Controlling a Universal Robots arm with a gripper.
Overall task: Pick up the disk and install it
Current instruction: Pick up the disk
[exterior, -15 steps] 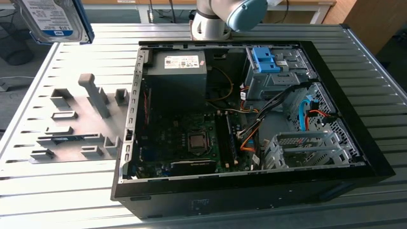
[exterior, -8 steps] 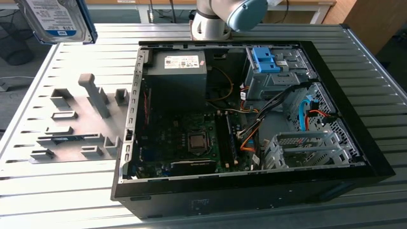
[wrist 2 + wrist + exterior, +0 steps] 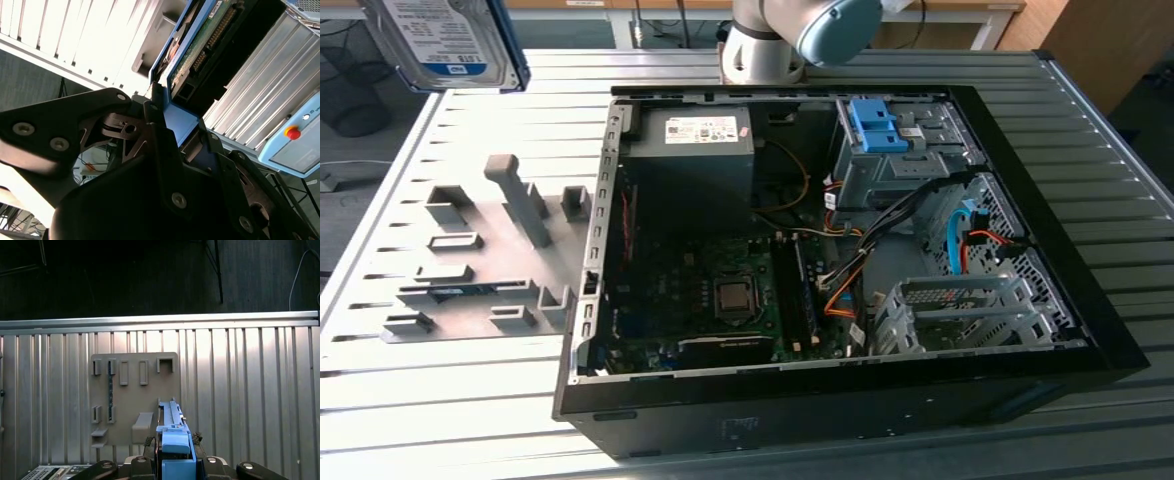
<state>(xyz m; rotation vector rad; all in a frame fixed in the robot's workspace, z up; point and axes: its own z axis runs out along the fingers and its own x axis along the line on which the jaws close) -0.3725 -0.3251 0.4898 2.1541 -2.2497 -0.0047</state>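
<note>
We see the flat rectangular silver disk, with its white-and-blue label and blue plastic frame, held in the air at the top corner of the scene on the exterior view's left. It is tilted, with the label turned toward the camera. It hangs over the ribbed aluminium counter, well apart from the open black computer case lying on that counter.

In the second wrist view the black metal pincer is clenched on the disk's blue frame. Its fingers press the frame from either side, and the green circuit board on the drive's underside faces us. A light-blue box with a red button sits beyond it.

In the first wrist view we look along the disk edge-on, with the counter below it. A flat grey plate with upright holders lies there, just beside the case on the exterior view's left.

Inside the case we see a large grey power-supply box with a white sticker and a bare blue plastic bracket in the drive bay. The grey and light-blue arm joint stands behind the case.
</note>
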